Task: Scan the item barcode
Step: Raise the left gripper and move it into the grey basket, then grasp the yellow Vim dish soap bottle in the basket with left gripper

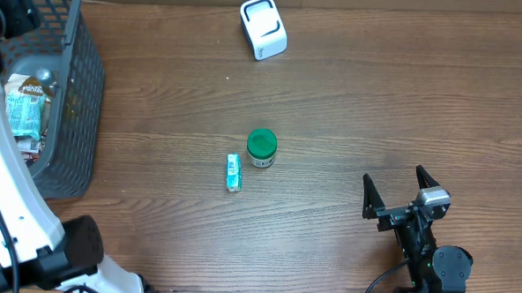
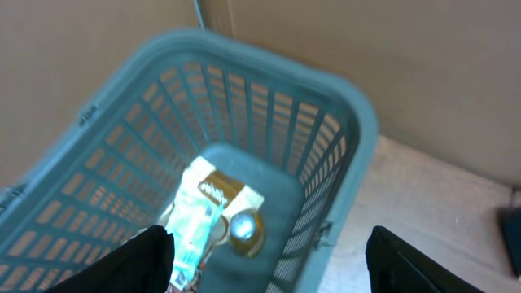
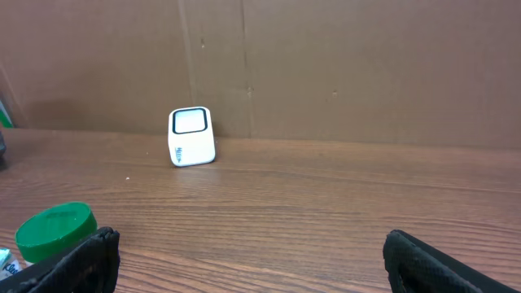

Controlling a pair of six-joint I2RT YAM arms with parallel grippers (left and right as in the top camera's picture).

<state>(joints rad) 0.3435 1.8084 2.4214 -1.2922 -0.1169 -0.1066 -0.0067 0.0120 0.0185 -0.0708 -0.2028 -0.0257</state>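
We find the left hand (image 2: 273, 264) wide and empty above the basket (image 2: 342, 138) of goods (image 2: 199, 216). The right hand (image 1: 398, 190) is wide and empty. The jar (image 1: 261, 146) and pack (image 1: 233, 173) sit mid-tabletop (image 1: 378, 99), and the scanner (image 1: 263, 27) is at the far edge.

Brown wood-grain surface (image 1: 377, 107). Resting on it: grey mesh basket (image 1: 87, 77) at the left edge; white scanner (image 1: 263, 27) at far centre; green-lidded jar (image 1: 262, 147) mid-surface; small green-and-white packet (image 1: 233, 173) just beside the jar, not touching.
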